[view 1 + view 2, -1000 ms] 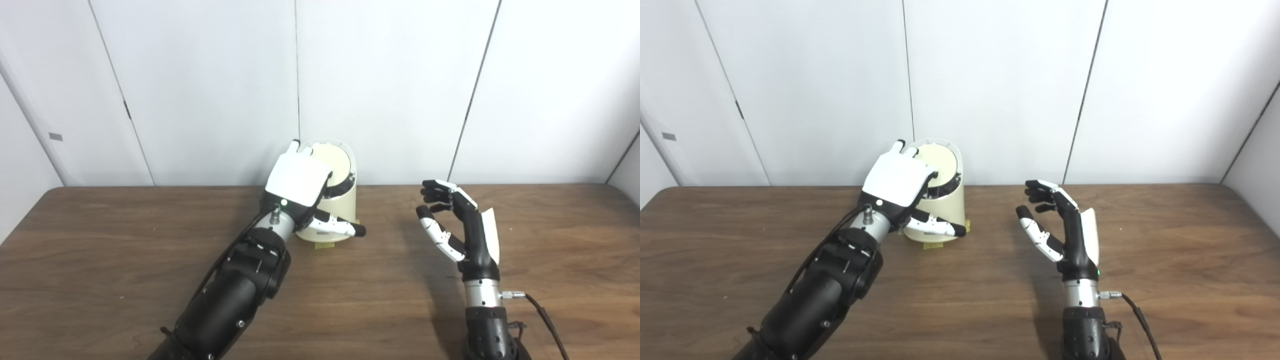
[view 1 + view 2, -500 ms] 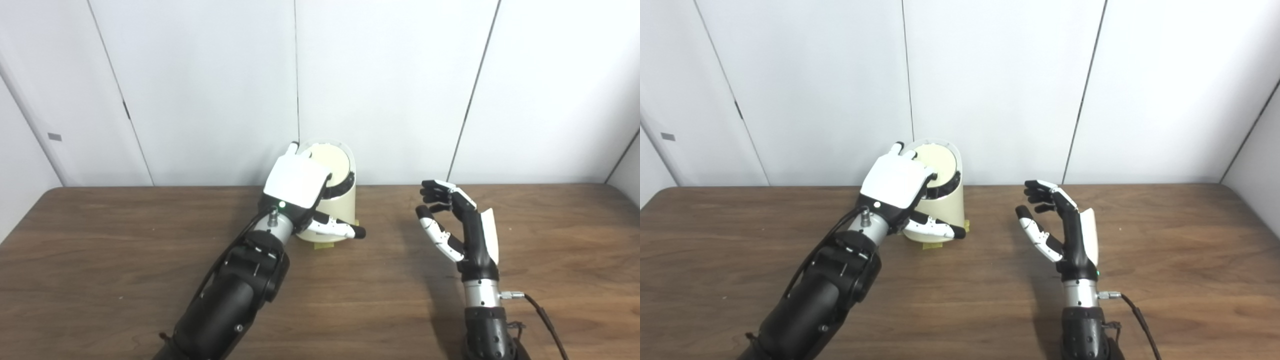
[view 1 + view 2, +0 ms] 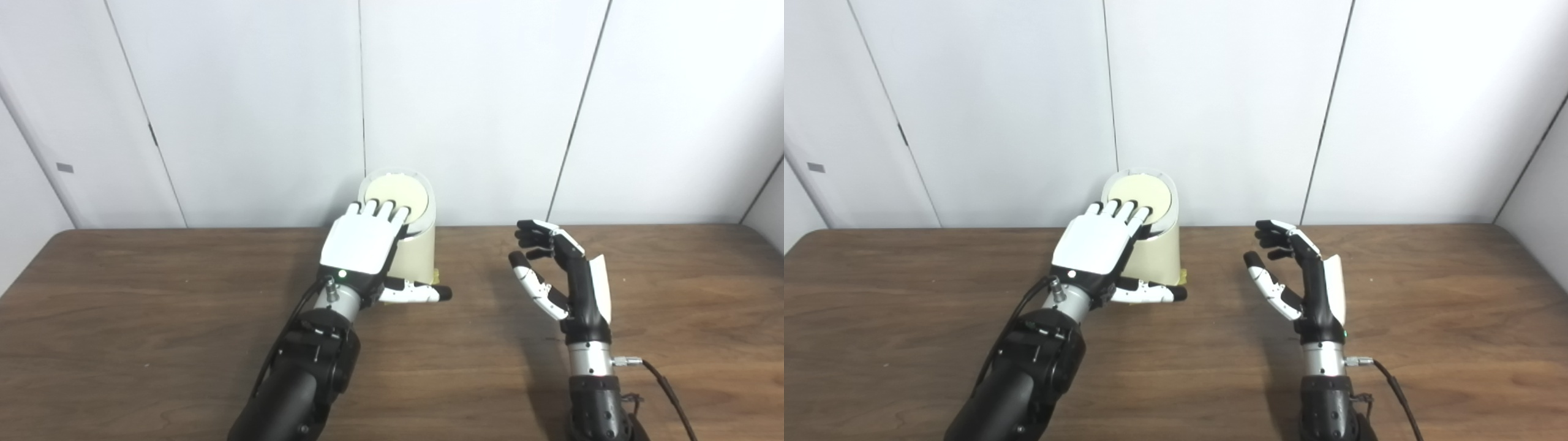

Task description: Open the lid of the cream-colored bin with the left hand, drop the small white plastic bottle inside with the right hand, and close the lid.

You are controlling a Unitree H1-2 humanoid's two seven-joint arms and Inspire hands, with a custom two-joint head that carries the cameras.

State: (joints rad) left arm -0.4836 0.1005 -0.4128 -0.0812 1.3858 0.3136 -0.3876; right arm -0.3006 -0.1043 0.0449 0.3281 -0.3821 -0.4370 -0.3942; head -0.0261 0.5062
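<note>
Now your left hand (image 3: 361, 246) lies palm-down over the front of the cream-colored cylindrical plastic bin (image 3: 413, 254), its fingers (image 3: 378, 209) straight and side by side, tips resting on the near edge of the round cream lid (image 3: 397, 193), thumb stuck out to the right, low across the bin's front. It grips nothing. The lid looks nearly flat on the rim, with a thin dark gap under its near edge, so I judge you are at the closing step. To do it well, press straight down with the flats of the fingers near the lid's front edge, not toward the wall, so the bin does not slide or tip backward. Ease off only once that dark gap is gone.

Your right hand (image 3: 563, 275) stands upright, well apart to the right of the bin, palm turned inward, fingers loosely curled with the thumb apart from them, and nothing between them.

You cannot see the small white plastic bottle anywhere on the brown wooden table (image 3: 153, 318); presumably it lies inside the bin, but the lid and your hand hide the interior. The bin's left side is covered by your hand. Something yellowish shows at the bin's base, too small to identify.
</note>
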